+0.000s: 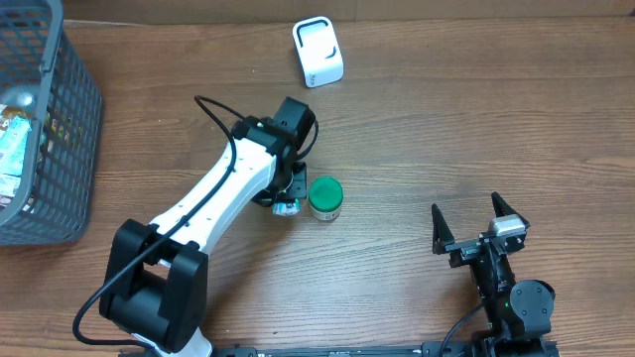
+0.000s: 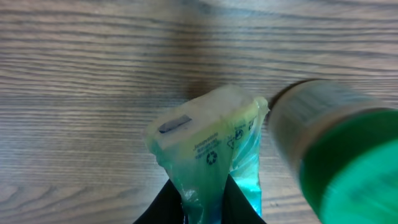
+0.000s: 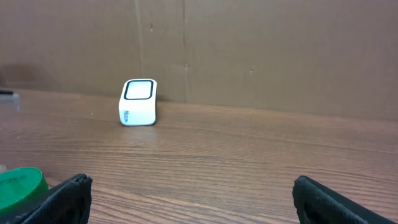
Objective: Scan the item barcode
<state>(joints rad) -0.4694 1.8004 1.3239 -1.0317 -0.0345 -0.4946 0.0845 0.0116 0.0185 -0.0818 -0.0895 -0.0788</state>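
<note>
Overhead: my left gripper (image 1: 286, 203) is out at mid-table, low over the wood, just beside a green-lidded jar (image 1: 324, 198); the scanner (image 1: 317, 52) stands toward the far edge, well apart from both; a basket (image 1: 60, 149) with goods in it sits at the far left; my right gripper (image 1: 476, 230) rests near my own edge, fingers spread wide, nothing between them.

Left wrist: my left fingers (image 2: 163, 205) are drawn in narrow on a pale green packet (image 2: 205, 143), pinching one end; its free end points down at the table (image 2: 93, 74), and I cannot tell whether it touches the wood or hangs just clear; recycling marks and a small dark patch show on the wrapper; no barcode can be made out from here; the jar is blurred, close on the right, touching the packet or very nearly so.

Right wrist: the scanner is ahead across open wood, its dark-rimmed panel in view; the jar's lid shows at the lower left corner; both fingers stand wide at the frame's lower corners, holding nothing; the packet is not in this view.

Assessment: the packet is in my left grip, so I judge the pick done; lifting it, carrying it to the scanner and turning the barcode side to it remain; no scan has been made; which face bears the barcode is undetermined.
</note>
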